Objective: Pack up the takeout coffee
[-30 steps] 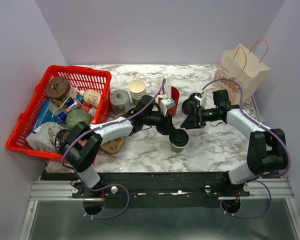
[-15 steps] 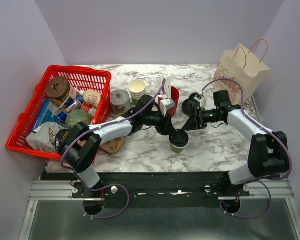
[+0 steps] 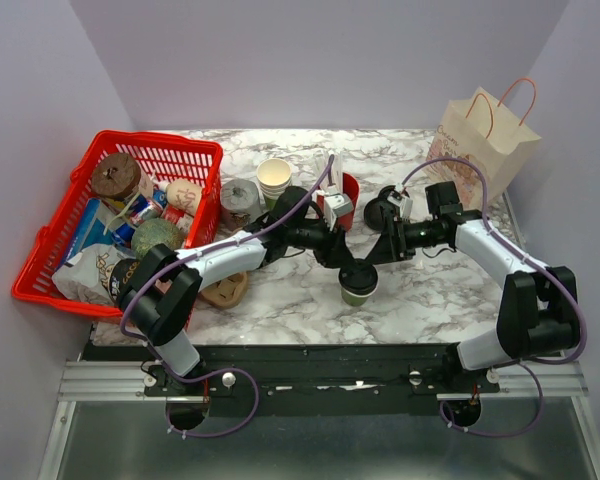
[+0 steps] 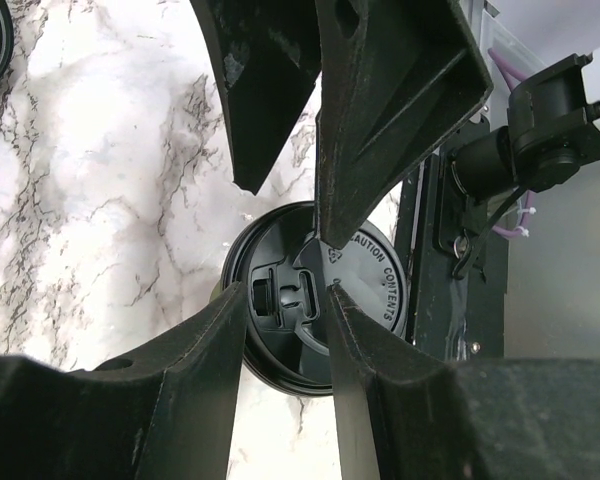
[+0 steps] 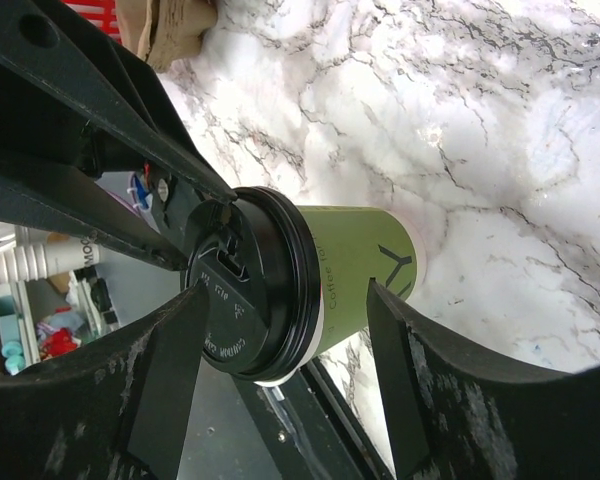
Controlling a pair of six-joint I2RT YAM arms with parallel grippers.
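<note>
The takeout coffee (image 5: 355, 265) stands upright on the table (image 5: 460, 120), just beyond the wide-apart fingers of the right gripper (image 5: 285, 292). The left gripper (image 4: 285, 300), half open and holding nothing, hovers just over the lid (image 4: 365, 285).

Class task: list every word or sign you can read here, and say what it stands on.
"CAUTION CONTENTS": raised on the black lid.
"Coffee": side of the green cup.
"MOC", cut off: stacked white cups.
Paper bag print, basket packets, other lid lettering: too blurred to read.
</note>
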